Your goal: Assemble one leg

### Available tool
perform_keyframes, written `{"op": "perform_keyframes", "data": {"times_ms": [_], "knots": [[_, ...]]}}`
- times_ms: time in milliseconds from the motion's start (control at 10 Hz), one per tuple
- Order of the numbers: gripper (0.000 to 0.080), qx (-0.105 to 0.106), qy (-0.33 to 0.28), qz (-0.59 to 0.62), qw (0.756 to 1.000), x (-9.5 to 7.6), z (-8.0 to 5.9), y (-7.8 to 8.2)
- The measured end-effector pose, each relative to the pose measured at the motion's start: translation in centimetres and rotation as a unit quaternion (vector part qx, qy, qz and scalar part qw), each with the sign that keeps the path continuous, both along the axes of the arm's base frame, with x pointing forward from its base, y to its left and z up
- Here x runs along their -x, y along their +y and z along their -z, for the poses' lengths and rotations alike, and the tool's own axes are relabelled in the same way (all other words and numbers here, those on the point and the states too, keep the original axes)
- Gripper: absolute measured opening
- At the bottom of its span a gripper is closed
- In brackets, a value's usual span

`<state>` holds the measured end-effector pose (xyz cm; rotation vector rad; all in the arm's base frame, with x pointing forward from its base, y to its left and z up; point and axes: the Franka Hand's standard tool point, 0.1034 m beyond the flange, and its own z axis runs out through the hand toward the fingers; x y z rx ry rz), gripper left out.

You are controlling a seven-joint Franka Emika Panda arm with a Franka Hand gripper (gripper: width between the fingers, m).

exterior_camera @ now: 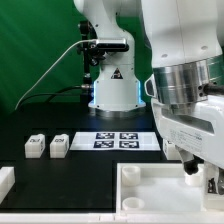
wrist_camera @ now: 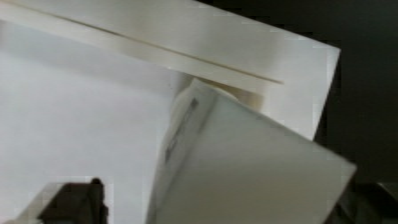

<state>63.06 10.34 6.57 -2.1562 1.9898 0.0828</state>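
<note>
Seating small white plastic block-like leg (wrist_camera: 240, 160) into large white square rimmed tray (exterior_camera: 150, 190).
Gripper (exterior_camera: 200, 178) low over the tray's corner; grip open. Leg apparently near the corner (wrist_camera: 231, 85); keep upright, align before pressing. Three spare legs (exterior_camera: 47, 146) beside marker board (exterior_camera: 118, 140).

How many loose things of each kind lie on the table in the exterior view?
Legs: 3, two left of the marker board and one right of it
Marker board: 1
Tray-like piece: 1
White part, cut off at the view's left edge: 1
Total: 6
</note>
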Motion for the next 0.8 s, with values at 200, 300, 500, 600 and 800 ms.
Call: {"op": "perform_keyframes", "data": {"times_ms": [200,300,500,600,800], "knots": [[0.0649,0.008,-0.014,-0.111,0.994,0.1,-0.1,0.5],[0.0649,0.003,0.002,-0.126,0.992,0.4,-0.4,1.9],[0.0649,0.032,-0.018,-0.322,0.946,0.5,-0.9,3.9],[0.0649,0.037,-0.027,-0.383,0.922,0.8,-0.7,3.9],[0.0649,0.049,-0.052,-0.492,0.867,0.7,-0.1,1.5]]}}
